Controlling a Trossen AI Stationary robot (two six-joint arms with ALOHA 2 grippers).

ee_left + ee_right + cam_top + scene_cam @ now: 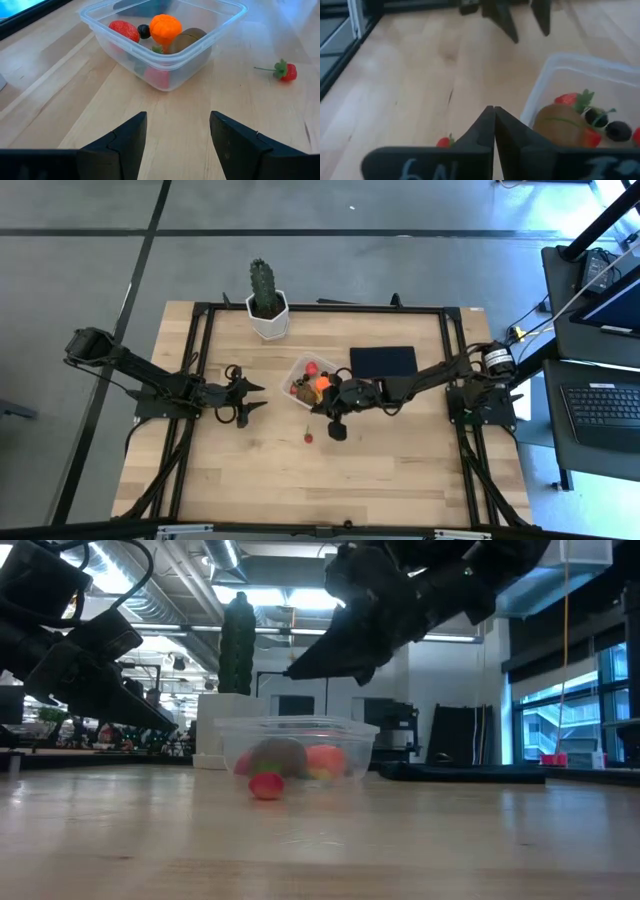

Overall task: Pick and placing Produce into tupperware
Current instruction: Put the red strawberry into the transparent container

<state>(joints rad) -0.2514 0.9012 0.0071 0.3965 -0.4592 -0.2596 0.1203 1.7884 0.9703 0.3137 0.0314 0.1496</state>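
Both arms are dark, chunky and jointed, with black cables trailing off the bases. The left gripper [177,132] has matte black wedge fingers with angular facets. The right gripper [494,131] has pale scrawled markings on its fingers.

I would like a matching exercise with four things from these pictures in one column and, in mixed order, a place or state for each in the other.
Things:
1. orange ball
2. loose strawberry
3. left gripper
4. right gripper

Places or states:
A. fingers shut, empty
B. inside the tupperware
C. fingers open, facing the container
D. on the bare table, outside the container

Pairs: 1-B, 2-D, 3-C, 4-A
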